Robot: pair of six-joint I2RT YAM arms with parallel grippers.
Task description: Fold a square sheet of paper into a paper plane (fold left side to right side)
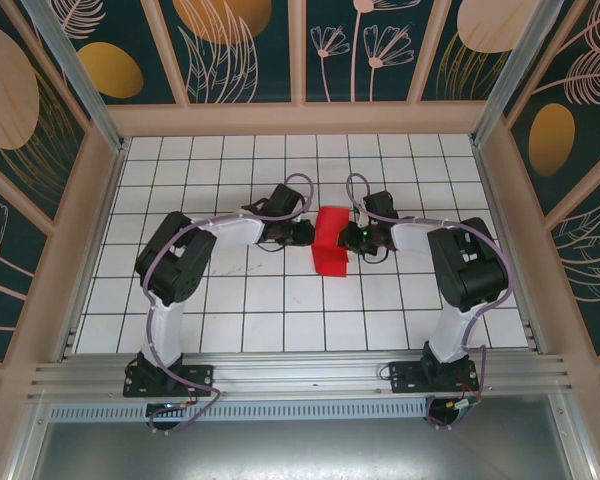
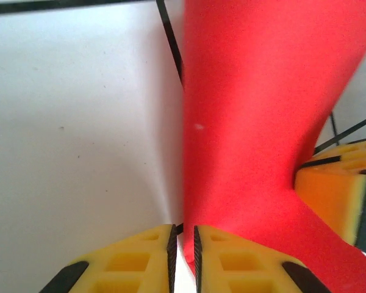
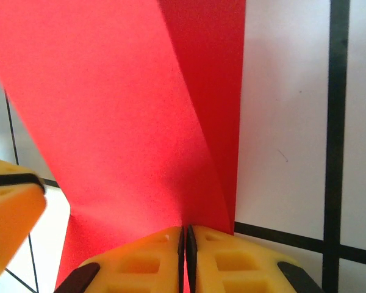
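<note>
Where I grip, mid-frame: bright red paper sheet.
Right end effector: clenched on sheet.
Left end effector: cannot tell if grasping.

Top camera above near edge, looking down over whole counter; both wrist cameras close, sharing red paper.
</note>
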